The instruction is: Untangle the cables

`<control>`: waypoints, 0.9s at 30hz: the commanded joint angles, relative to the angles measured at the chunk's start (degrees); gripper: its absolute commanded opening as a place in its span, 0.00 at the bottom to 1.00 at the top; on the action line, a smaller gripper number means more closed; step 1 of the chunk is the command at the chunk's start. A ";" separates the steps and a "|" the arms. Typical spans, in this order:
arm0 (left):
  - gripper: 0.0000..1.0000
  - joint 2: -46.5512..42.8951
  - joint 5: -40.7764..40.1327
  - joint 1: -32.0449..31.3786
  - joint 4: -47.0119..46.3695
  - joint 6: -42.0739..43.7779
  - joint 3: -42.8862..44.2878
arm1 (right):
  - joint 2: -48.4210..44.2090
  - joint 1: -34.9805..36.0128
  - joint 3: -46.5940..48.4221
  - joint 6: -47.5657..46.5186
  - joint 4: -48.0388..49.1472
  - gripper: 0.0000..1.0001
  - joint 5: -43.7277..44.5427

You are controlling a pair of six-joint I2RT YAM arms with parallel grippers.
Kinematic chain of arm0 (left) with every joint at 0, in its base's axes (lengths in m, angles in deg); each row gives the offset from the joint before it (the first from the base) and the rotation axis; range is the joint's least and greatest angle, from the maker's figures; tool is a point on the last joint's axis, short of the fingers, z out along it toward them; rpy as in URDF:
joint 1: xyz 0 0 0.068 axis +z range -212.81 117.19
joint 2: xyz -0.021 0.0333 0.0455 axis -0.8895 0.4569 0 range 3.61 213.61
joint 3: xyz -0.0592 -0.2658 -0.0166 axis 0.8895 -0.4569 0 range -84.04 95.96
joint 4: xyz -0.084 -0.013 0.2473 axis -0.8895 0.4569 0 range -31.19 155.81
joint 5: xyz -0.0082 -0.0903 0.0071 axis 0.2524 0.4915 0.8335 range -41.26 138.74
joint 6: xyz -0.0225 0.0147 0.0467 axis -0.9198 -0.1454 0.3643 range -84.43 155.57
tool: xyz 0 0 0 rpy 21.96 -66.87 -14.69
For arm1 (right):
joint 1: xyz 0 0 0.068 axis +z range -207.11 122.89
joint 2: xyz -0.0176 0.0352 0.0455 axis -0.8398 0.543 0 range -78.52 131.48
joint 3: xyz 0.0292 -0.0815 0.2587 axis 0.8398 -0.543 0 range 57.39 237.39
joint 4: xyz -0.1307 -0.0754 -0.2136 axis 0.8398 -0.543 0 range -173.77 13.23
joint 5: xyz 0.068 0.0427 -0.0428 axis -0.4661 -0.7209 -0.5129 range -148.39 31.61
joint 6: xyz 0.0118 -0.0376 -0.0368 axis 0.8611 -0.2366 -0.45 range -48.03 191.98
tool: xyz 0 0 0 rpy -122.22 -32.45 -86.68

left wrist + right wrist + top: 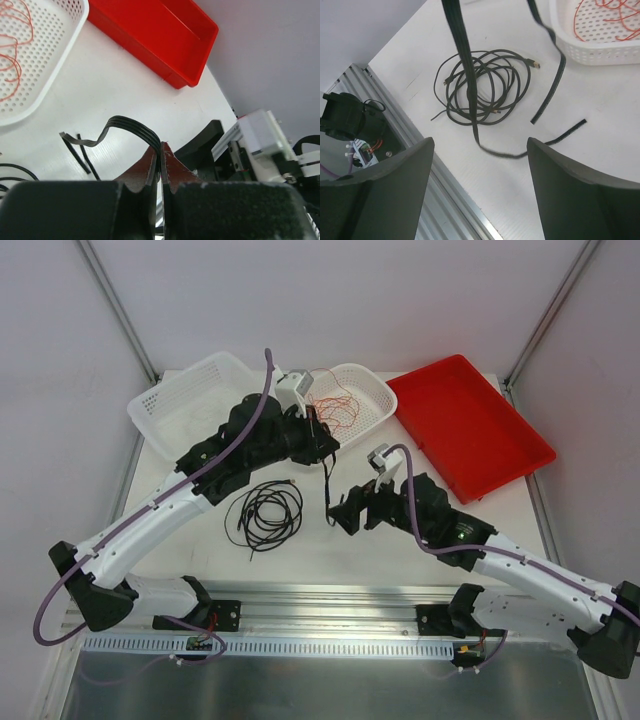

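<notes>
A flat black ribbon cable (327,485) hangs from my left gripper (320,443), which is shut on it above the table. In the left wrist view the red-padded fingers (150,165) pinch the ribbon cable (130,124) at its bend. Its lower end hangs in the air between my right gripper's fingers (395,190) in the right wrist view. My right gripper (347,515) is wide open and empty, just right of the hanging ribbon (462,50). A thin round black cable (265,512) lies coiled on the table to the left; it also shows in the right wrist view (485,85).
Two white perforated baskets stand at the back, the left one (185,400) and the right one (372,390), which holds thin orange wire (335,410). A red tray (470,430) stands at the back right. An aluminium rail (330,600) runs along the near edge.
</notes>
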 commanded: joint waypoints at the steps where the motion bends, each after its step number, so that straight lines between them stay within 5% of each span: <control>1: 0.00 0.06 2.16 -1.51 -1.56 -3.16 -0.86 | -1.73 0.24 0.94 -2.30 -0.67 0.79 3.71; 13: 0.00 0.59 2.68 -3.44 -1.65 -5.79 -0.77 | 4.16 0.15 8.76 -5.39 0.64 0.76 6.96; 22: 0.00 0.77 2.68 -3.44 -2.00 -7.29 -0.42 | 5.39 0.24 10.00 -5.39 0.64 0.54 5.55; 27: 0.00 0.24 1.37 -3.44 -2.09 -7.38 -0.86 | 5.30 0.15 10.08 -5.39 0.73 0.33 5.11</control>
